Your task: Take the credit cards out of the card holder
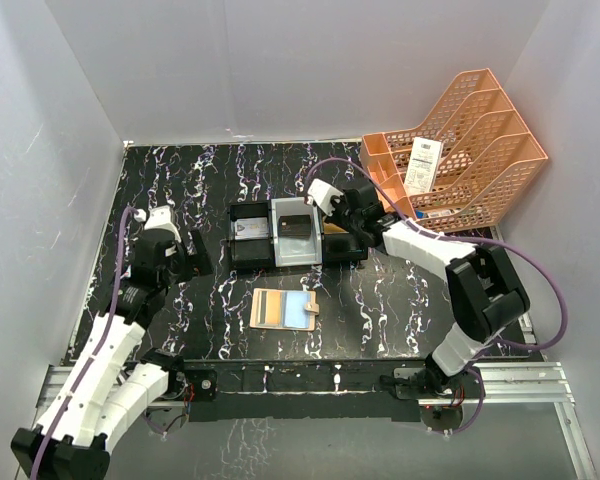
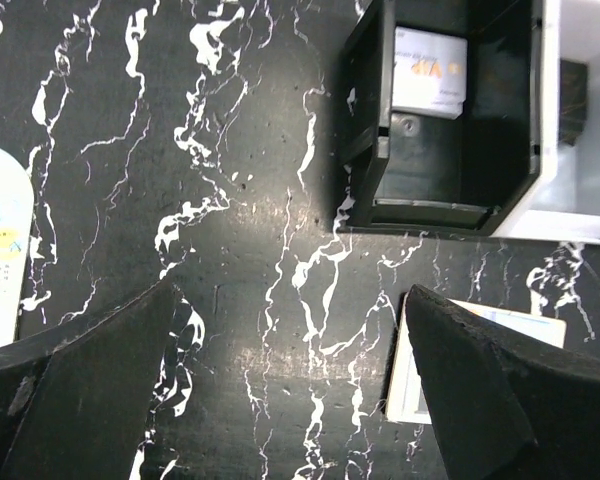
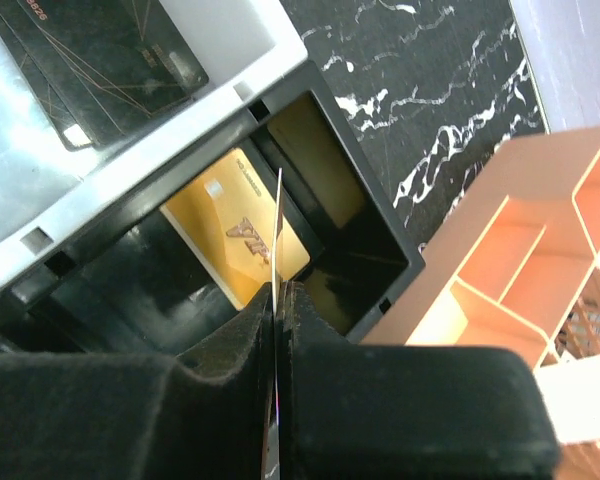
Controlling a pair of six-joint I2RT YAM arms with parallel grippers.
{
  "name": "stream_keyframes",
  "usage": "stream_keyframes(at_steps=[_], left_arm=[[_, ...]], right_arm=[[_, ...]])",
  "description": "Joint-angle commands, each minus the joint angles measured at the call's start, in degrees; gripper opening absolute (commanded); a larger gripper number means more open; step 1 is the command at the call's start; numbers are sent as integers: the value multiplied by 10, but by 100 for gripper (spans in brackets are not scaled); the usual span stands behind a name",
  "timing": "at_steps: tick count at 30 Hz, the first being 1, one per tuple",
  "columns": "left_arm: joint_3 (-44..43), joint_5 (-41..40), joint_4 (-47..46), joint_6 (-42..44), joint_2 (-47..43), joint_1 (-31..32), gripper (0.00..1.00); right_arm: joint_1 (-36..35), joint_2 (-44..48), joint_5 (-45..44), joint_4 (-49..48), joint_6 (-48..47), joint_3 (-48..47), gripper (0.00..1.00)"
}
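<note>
The tan card holder (image 1: 285,310) lies open on the table, in front of the tray (image 1: 325,258). My right gripper (image 3: 280,290) is shut on a thin credit card (image 3: 278,225) that I see edge-on, upright over the tray's right black compartment. A gold card (image 3: 230,225) lies flat in that compartment below it. A black card (image 3: 110,60) rests in the grey middle compartment and a silvery card (image 2: 430,72) in the left one. My left gripper (image 2: 290,330) hangs open over bare table left of the holder (image 2: 408,385), with nothing between its fingers (image 2: 90,400).
An orange file rack (image 1: 470,150) with a white receipt (image 1: 423,165) stands at the back right, close behind my right gripper (image 1: 346,222). White walls surround the black marbled table. My left gripper (image 1: 198,258) sits left of the tray.
</note>
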State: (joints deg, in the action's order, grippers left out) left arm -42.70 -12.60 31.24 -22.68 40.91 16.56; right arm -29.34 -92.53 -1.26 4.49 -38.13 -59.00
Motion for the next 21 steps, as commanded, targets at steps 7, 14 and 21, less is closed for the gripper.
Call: stream_keyframes(at_steps=[7, 14, 21], left_arm=[[7, -1, -29, 18, -24, -5, 99], [2, -4, -25, 17, -14, -4, 99], [5, -4, -28, 15, -20, -5, 99]], right_arm=[[12, -48, 53, -62, -122, -47, 0], [23, -86, 48, -67, -152, -53, 0], [28, -115, 65, -101, -150, -53, 0]])
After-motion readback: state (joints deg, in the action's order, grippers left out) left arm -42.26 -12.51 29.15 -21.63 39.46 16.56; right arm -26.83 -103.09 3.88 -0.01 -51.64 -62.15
